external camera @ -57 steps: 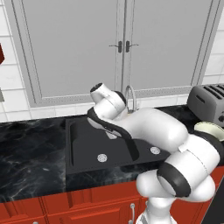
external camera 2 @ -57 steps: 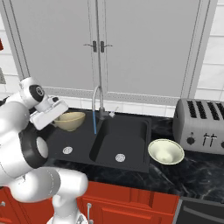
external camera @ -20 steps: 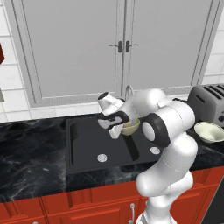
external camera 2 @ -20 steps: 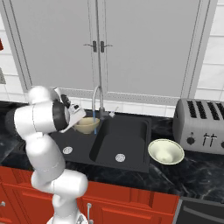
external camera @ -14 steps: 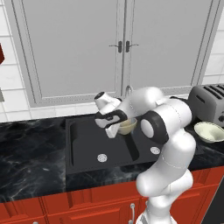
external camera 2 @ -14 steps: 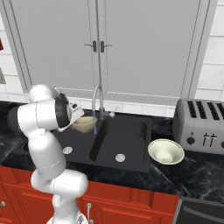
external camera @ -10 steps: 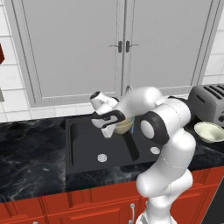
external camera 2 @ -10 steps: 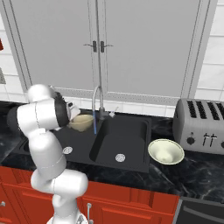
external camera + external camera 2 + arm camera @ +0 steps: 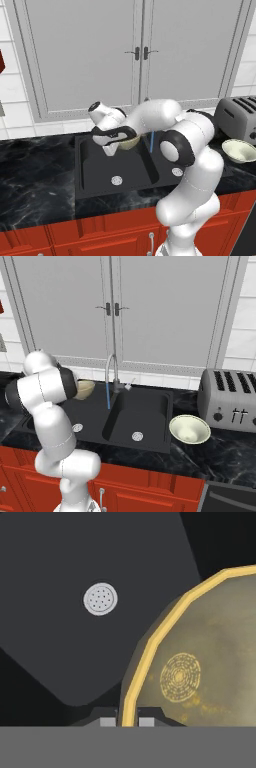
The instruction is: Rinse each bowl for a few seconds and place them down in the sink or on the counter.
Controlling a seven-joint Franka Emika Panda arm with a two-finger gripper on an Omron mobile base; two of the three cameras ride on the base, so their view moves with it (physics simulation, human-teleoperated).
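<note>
My gripper [image 9: 110,144] is shut on the rim of the tan-gold bowl [image 9: 129,142], holding it above the left basin of the black sink [image 9: 135,176]. In the hand view the bowl's yellow rim [image 9: 150,647] runs down between the two finger tips of the gripper [image 9: 128,721], with the left drain [image 9: 100,599] below. From the right base view the same bowl [image 9: 84,388] peeks out behind my arm, left of the water stream [image 9: 107,396]. The cream-white bowl [image 9: 240,150] [image 9: 189,429] sits upright on the counter [image 9: 220,451] to the right of the sink [image 9: 150,406].
A curved steel faucet [image 9: 114,370] at the back of the sink pours a thin blue stream [image 9: 151,142]. A silver toaster [image 9: 239,116] [image 9: 227,398] stands on the counter behind the cream bowl. Grey cabinet doors rise behind. Black counter [image 9: 35,175] stretches left of the sink.
My gripper has carried the tan-gold bowl leftward, away from the water stream and further over the left basin. The cream bowl has not moved.
</note>
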